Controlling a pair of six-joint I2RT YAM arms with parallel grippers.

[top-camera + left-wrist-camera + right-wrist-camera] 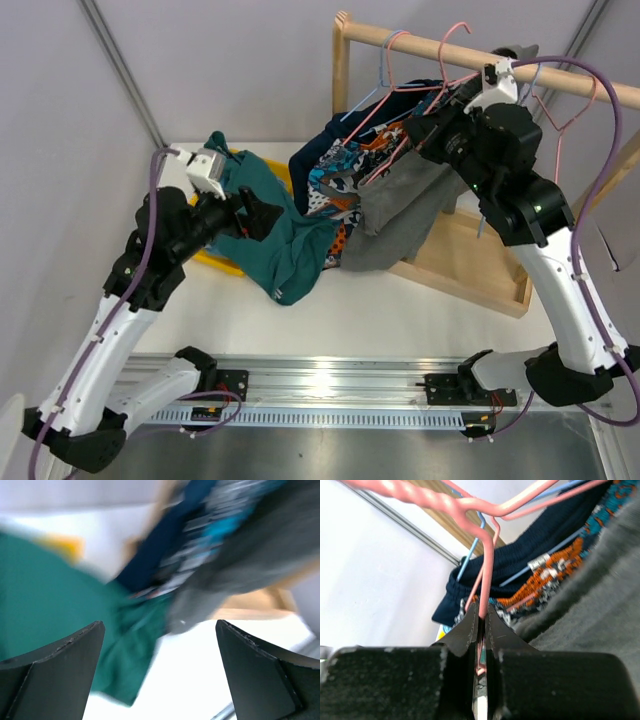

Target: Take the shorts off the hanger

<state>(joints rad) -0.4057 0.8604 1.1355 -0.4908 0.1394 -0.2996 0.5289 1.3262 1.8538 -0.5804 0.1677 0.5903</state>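
Left gripper: spread wide with nothing between the fingers, just beside the teal shorts.
Teal shorts: slumped on the far-left of the table, partly over a yellow tray.
Other shorts: grey shorts, patterned shorts and navy shorts bunch mid-table, draped down from the hangers.
Right gripper: pressed together on the wire of a pink hanger, far right, under the wooden rail.
Step in hand: freeing a pair from the pinched hanger, as I judge it.
Doing it well: keep the right pinch steady. The left should take the fabric low and draw it along the wire, toward the near left, clear of the other wires.
Count, shorts: four seen.
Count, hangers: probably three pink and two pale blue, but the wires cross.
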